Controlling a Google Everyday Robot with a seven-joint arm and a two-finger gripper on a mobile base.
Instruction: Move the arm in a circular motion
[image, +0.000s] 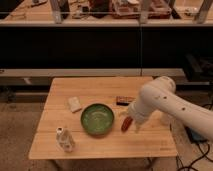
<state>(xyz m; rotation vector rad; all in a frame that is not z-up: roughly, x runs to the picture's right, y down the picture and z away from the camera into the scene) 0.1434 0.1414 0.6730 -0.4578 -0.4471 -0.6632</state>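
Note:
The cream-white arm (165, 102) comes in from the right edge, with a bulbous joint above the table's right side. It bends down to a narrow pale tip. The gripper (135, 127) at that tip hangs well above the wooden table (100, 90), right of the green bowl (97, 119) and close beside a small red object (126, 124).
A white block (74, 104) lies left of the bowl. A dark flat bar (125, 100) lies behind the red object. A pale bottle (65, 139) stands at the front left corner. Dark shelving with a cluttered counter runs behind the table. Cables lie on the floor at right.

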